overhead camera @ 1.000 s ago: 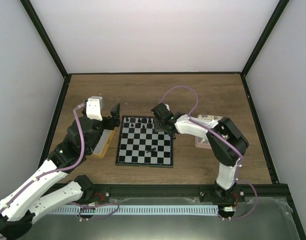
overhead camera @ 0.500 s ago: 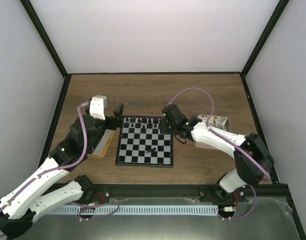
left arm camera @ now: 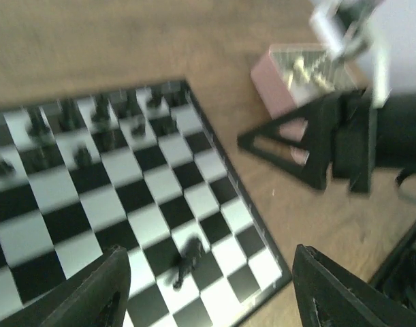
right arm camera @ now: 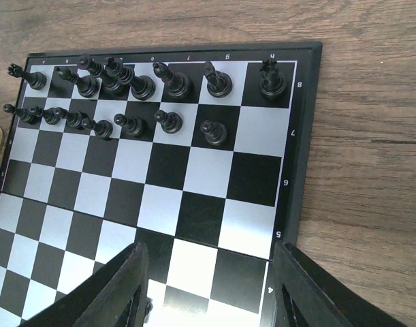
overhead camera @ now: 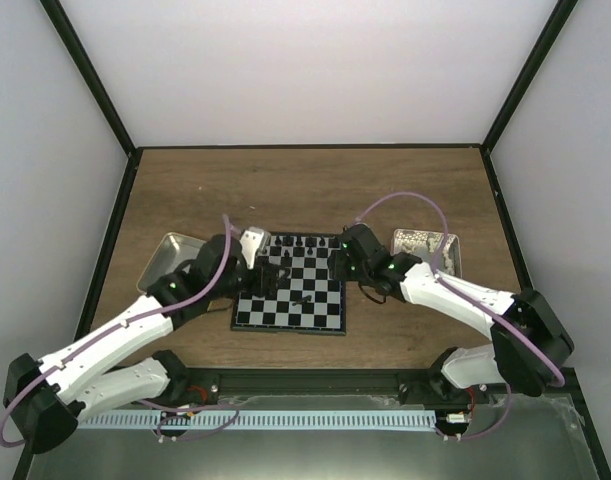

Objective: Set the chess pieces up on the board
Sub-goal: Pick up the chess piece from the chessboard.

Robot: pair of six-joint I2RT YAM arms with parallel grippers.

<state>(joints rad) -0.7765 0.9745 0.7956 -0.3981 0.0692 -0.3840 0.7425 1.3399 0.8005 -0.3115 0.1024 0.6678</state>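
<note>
The board [overhead camera: 307, 316] lies in the middle of the table. Black chess pieces [overhead camera: 295, 243] stand in two rows along its far edge, sharp in the right wrist view [right arm camera: 167, 82]. One piece [overhead camera: 303, 297] lies on its side near the board's centre, and the left wrist view shows it [left arm camera: 186, 262] below and between my left fingers. My left gripper [overhead camera: 262, 278] hovers open over the board's left half, holding nothing [left arm camera: 211, 300]. My right gripper [overhead camera: 341, 265] hangs open and empty over the board's right edge [right arm camera: 211, 293].
A metal tray [overhead camera: 165, 250] sits left of the board, partly under my left arm. A pinkish tray [overhead camera: 425, 243] with small pale bits stands to the right [left arm camera: 289, 88]. Black frame rails border the table.
My left arm has swung right from the board's left edge to over the board, its jaws narrowing a little. My right gripper has opened and drawn back from the far rows to the board's right edge.
</note>
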